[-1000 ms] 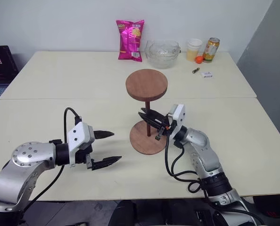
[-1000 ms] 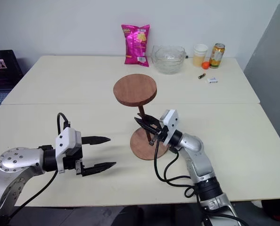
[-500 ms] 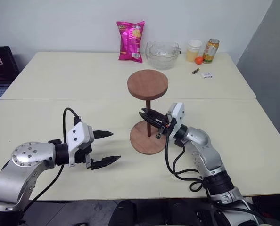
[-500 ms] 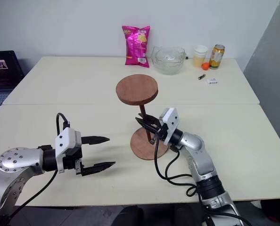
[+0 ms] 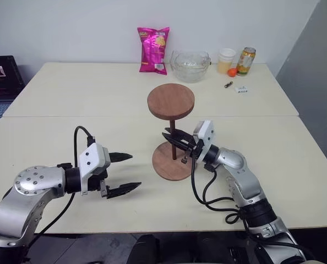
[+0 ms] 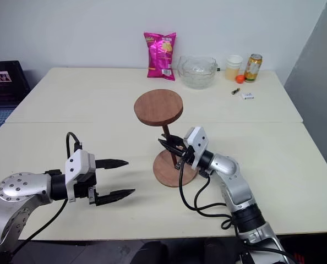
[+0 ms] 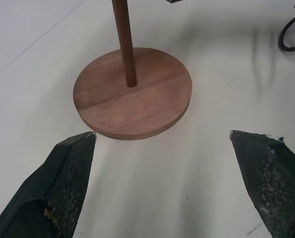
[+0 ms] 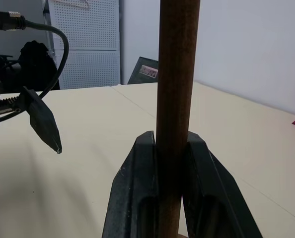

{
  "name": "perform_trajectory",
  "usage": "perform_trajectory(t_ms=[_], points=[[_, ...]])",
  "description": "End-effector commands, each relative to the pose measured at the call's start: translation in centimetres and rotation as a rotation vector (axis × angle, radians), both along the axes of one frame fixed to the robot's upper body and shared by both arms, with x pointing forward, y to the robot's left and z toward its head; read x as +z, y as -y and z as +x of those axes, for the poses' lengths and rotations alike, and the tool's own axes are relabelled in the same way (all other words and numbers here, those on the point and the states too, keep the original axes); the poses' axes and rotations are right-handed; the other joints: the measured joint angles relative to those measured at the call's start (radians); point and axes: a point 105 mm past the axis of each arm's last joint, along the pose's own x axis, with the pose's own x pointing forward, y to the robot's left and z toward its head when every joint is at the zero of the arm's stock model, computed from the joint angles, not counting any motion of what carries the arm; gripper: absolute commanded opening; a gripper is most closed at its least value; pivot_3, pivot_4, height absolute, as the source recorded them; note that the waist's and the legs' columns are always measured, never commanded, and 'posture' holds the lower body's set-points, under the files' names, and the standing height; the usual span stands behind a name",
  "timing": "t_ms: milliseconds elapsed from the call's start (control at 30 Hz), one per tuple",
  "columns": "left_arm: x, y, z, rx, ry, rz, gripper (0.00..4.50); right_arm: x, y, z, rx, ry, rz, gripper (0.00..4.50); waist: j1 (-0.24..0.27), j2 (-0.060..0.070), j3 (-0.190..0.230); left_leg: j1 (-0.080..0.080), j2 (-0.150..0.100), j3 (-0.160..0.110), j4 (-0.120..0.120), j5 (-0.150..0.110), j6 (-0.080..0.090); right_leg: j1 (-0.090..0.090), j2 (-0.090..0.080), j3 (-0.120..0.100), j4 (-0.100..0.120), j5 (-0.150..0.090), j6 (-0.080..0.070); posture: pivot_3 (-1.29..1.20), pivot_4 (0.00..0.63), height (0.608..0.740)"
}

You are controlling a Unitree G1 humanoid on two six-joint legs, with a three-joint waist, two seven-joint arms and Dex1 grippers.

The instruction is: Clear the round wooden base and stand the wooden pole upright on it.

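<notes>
The round wooden base (image 5: 164, 167) lies flat on the near table, with nothing else on it. The wooden pole (image 5: 173, 136) stands upright in the hole at its centre, its fixed disc (image 5: 171, 101) on top. My right gripper (image 5: 175, 141) comes in from the right and is shut on the pole's thin rod (image 8: 177, 74) a little above the base (image 7: 132, 99). My left gripper (image 5: 135, 171) hovers open to the left of the base, apart from it, with nothing between its fingers (image 7: 68, 168).
At the far table's back stand a pink snack bag (image 5: 153, 49), a glass bowl (image 5: 190, 65), a cup (image 5: 226, 59), a can (image 5: 246, 59) and a small orange ball (image 5: 232, 71). A seam (image 5: 70, 115) divides the two tables.
My right gripper has barely moved, with the pole still in its grip. The left arm has stayed where it was.
</notes>
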Motion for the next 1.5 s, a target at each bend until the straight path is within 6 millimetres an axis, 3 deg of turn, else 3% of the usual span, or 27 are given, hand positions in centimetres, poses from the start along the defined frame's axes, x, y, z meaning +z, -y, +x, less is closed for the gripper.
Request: perform_trajectory(t_ms=[33, 500, 533, 600, 700, 1067, 1333, 1500], points=[[0.3, 0.2, 0.0, -0.016, 0.025, -0.001, 4.50, -3.3, 1.3, 0.8, -0.065, -0.104, -0.112, 0.25, 0.001, 0.000, 0.000, 0.000, 0.000, 0.000, 0.000, 0.000, 0.000, 0.000, 0.000, 0.000, 0.000, 0.000, 0.000, 0.00, 0.150, 0.740], [0.3, 0.4, 0.0, -0.018, 0.034, 0.002, 4.50, -1.5, 1.5, 0.9, -0.078, -0.055, -0.064, 0.25, 0.004, 0.000, 0.000, 0.000, 0.000, 0.000, 0.000, 0.000, 0.000, 0.000, 0.000, 0.000, 0.000, 0.000, 0.000, 0.00, 0.150, 0.740], [0.3, 0.4, 0.1, -0.019, 0.035, 0.002, 4.50, -1.3, 1.6, 0.9, -0.081, -0.052, -0.057, 0.96, 0.005, 0.000, 0.000, 0.000, 0.000, 0.000, 0.000, 0.000, 0.000, 0.000, 0.000, 0.000, 0.000, 0.000, 0.000, 0.00, 0.150, 0.740], [0.3, 0.4, 0.1, -0.019, 0.035, 0.002, 4.50, -1.2, 1.6, 0.9, -0.084, -0.046, -0.049, 1.17, 0.009, 0.000, 0.001, 0.000, 0.000, 0.000, 0.000, 0.000, 0.000, 0.000, 0.000, 0.000, 0.000, 0.000, 0.000, 0.00, 0.150, 0.740], [0.4, 0.4, 0.1, -0.020, 0.036, 0.003, 4.50, -0.9, 1.7, 0.9, -0.088, -0.039, -0.033, 1.82, 0.009, 0.000, 0.001, -0.002, 0.000, 0.000, 0.000, 0.000, 0.000, -0.002, 0.000, 0.000, 0.000, 0.000, 0.000, 0.00, 0.150, 0.740], [0.5, 0.4, 0.2, -0.021, 0.041, 0.003, 4.50, -0.2, 1.8, -0.1, -0.030, -0.035, -0.015, 4.44, 0.009, 0.000, 0.001, -0.005, 0.000, 0.000, 0.000, 0.000, 0.000, -0.006, 0.000, 0.000, 0.000, 0.000, 0.000, 0.00, 0.150, 0.740], [1.2, 0.2, 0.7, 0.004, 0.069, -0.027, 4.50, 0.4, 2.4, -0.7, 0.014, -0.025, -0.045, 4.44, 0.009, 0.001, 0.002, -0.006, 0.000, 0.000, 0.000, 0.000, 0.000, -0.006, 0.000, 0.000, 0.000, 0.000, 0.000, 0.00, 0.150, 0.740], [1.9, -2.3, 2.1, 0.177, 0.092, 0.037, 4.50, 0.9, 7.2, 0.1, -0.035, -0.060, -0.136, 4.44, 0.014, 0.001, 0.003, -0.007, 0.000, 0.000, 0.000, 0.000, 0.000, -0.006, 0.000, 0.000, -0.001, 0.000, 0.000, 0.00, 0.150, 0.740]])
